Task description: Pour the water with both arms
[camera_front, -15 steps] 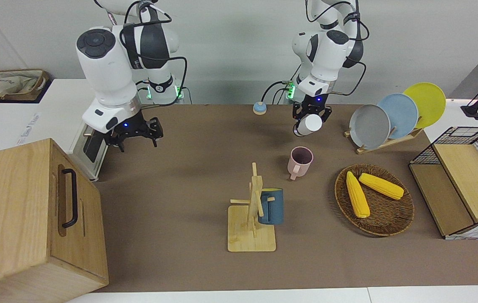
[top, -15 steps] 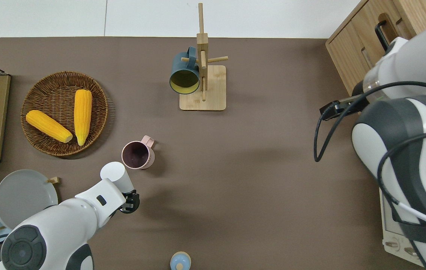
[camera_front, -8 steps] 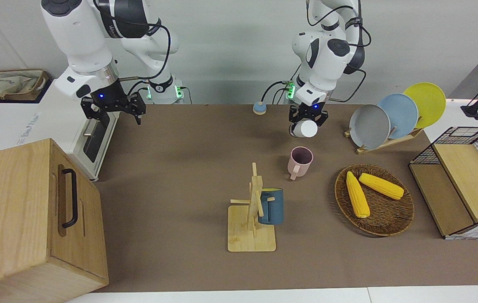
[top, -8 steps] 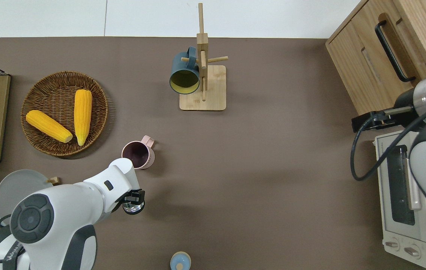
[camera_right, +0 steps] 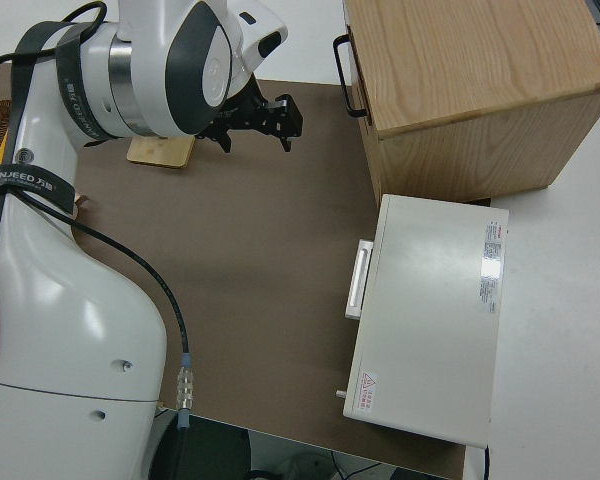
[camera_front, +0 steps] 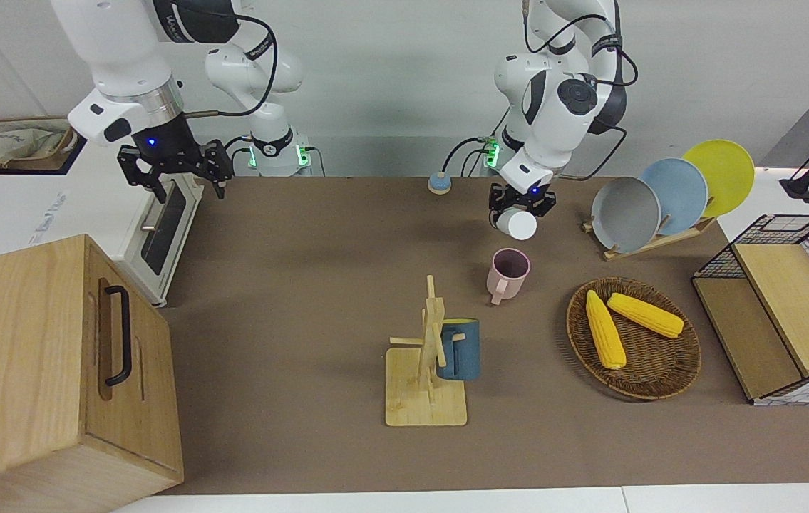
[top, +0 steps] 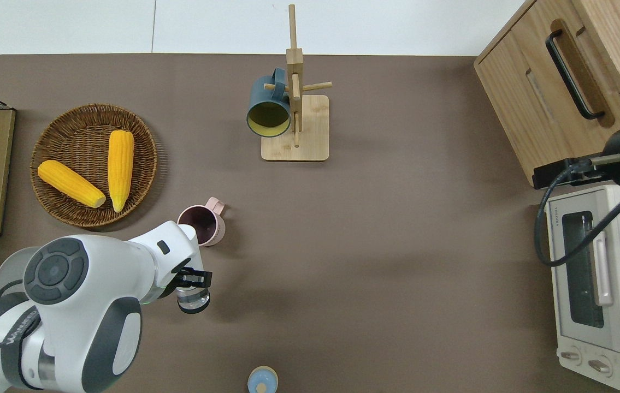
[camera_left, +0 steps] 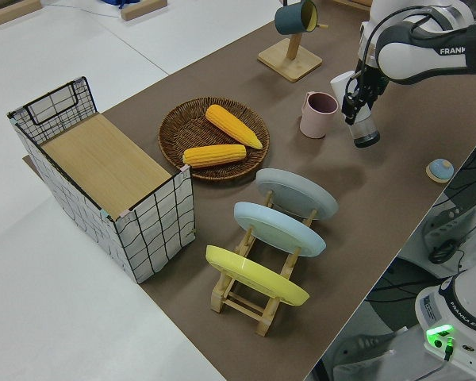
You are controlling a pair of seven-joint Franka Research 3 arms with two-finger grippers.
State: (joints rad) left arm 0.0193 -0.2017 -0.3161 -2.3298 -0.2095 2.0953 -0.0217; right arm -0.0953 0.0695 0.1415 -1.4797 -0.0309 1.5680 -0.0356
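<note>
The left gripper (camera_front: 521, 208) is clenched on a white-lidded clear bottle (camera_front: 520, 223), tipped over so that its white end points away from the robots toward the pink mug (camera_front: 509, 273); in the front view only the round white end and a sliver of the body show, while the left side view shows the whole bottle (camera_left: 357, 107) slanting through the black fingers (camera_left: 354, 101), with a clear end nearer the robots and the white end just beside the mug's rim (camera_left: 324, 99); the overhead view hides the white end under the left arm's wrist and shows only the clear end (top: 194, 299) sticking out below the gripper (top: 192, 279). The mug stands upright on the brown mat (top: 375, 229), its handle turned away from the robots; whether any water runs cannot be told.

The right gripper (camera_front: 173, 172) hangs with its fingers spread and empty; the front view sets it at the toaster oven (camera_front: 155, 231), and the right side view shows the two fingers (camera_right: 291, 118) apart over the mat beside the wooden cabinet (camera_right: 470, 90); the overhead view shows only the wrist and a cable at its edge over the oven (top: 596, 284).

Farther from the robots stands a wooden mug tree (top: 294, 109) bearing a dark blue mug (top: 267, 112); a wicker basket (top: 50, 196) holds two corn cobs (top: 118, 166); the front and left side views show the full plate rack (camera_left: 262, 270) with its three plates.
</note>
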